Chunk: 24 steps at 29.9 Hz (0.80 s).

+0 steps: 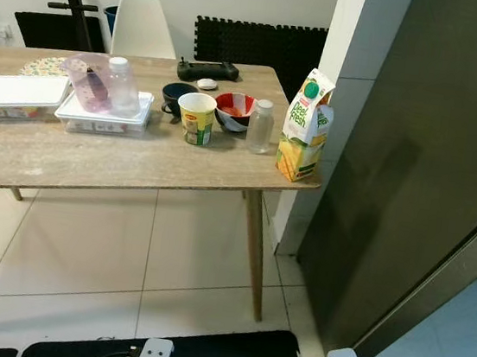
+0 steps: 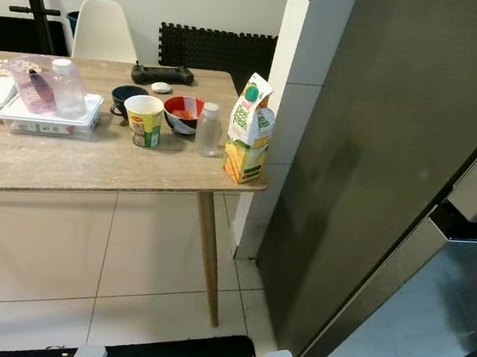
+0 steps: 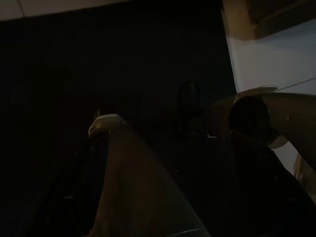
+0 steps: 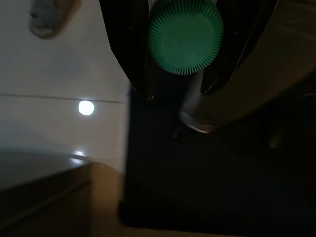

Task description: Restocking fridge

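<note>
Right gripper carrying a green-capped item toward the fridge.

Our right gripper (image 4: 175, 59) clenches a ribbed round green cap (image 4: 185, 37), its axis running along the fingers; the tall dark grey fridge (image 2: 399, 146) stands to our right, nearer that arm. We cannot tell the left gripper's state.

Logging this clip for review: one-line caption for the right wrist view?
Right tool gripping a green ribbed cap between its black fingers, above dim floor tiles.

The juice carton (image 1: 306, 127) seems to read "peel fresh".
</note>
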Tool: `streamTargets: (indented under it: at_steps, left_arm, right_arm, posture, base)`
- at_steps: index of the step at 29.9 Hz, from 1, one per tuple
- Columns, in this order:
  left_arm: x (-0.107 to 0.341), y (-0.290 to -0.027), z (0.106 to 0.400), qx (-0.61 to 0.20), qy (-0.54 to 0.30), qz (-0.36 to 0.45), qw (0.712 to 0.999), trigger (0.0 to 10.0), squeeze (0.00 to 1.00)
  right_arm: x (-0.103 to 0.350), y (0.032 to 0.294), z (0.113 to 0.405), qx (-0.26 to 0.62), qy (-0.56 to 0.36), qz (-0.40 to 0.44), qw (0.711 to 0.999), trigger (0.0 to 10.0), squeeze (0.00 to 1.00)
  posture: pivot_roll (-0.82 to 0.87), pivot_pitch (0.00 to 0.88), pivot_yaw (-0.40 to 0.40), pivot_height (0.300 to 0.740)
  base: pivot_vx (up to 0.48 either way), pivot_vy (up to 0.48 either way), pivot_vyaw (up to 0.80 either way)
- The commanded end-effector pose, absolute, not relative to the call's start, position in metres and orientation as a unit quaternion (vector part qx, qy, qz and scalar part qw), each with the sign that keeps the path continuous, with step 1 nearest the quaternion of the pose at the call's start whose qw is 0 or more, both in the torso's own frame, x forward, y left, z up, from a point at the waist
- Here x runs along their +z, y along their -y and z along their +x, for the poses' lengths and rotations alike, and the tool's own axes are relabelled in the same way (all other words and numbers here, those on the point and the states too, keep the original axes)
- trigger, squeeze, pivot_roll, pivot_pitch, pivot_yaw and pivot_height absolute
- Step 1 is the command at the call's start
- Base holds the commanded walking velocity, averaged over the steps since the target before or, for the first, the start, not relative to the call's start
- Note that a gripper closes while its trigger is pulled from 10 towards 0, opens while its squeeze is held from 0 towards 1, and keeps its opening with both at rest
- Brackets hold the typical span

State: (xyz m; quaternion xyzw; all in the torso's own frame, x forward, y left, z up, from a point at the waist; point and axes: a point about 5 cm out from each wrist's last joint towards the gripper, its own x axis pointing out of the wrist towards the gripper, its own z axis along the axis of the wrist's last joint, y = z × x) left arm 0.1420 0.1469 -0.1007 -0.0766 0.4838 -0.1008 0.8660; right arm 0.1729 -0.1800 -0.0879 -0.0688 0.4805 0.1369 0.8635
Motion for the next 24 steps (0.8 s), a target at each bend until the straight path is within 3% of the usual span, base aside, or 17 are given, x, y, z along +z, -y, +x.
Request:
streamTargets:
  at_steps: [1, 3, 9, 19, 24]
  left_arm:
    - [-0.107, -0.144, 0.125, -0.109, -0.507, -0.075, 0.852, 10.0, 0.00]
    - [-0.108, -0.143, 0.120, -0.109, -0.509, -0.080, 0.850, 10.0, 0.00]
    - [-0.108, -0.145, 0.119, -0.084, -0.504, -0.105, 0.853, 10.0, 0.00]
    - [-0.105, -0.143, 0.128, -0.118, -0.499, -0.075, 0.855, 10.0, 0.00]
    - [-0.104, -0.143, 0.131, -0.110, -0.496, -0.081, 0.858, 10.0, 0.00]
  right_arm:
    - [-0.089, 0.171, 0.171, 0.169, -0.480, -0.071, 0.858, 10.0, 0.00]
    - [-0.092, 0.166, 0.165, 0.191, -0.488, -0.088, 0.847, 10.0, 0.00]
    - [-0.093, 0.173, 0.162, 0.160, -0.494, -0.064, 0.852, 10.0, 0.00]
    - [-0.093, 0.170, 0.162, 0.195, -0.497, -0.084, 0.842, 10.0, 0.00]
    - [-0.093, 0.172, 0.163, 0.165, -0.497, -0.060, 0.850, 10.0, 0.00]
  posture:
    - [-0.04, 0.031, -0.075, 0.740]
    - [-0.04, 0.039, -0.076, 0.740]
    - [-0.04, 0.050, -0.073, 0.740]
    - [-0.05, 0.052, -0.066, 0.740]
    - [-0.05, 0.001, -0.056, 0.740]
  base:
    - [0.000, 0.000, 0.00]
    - [0.000, 0.000, 0.00]
    - [0.000, 0.000, 0.00]
    - [0.000, 0.000, 0.00]
    - [0.000, 0.000, 0.00]
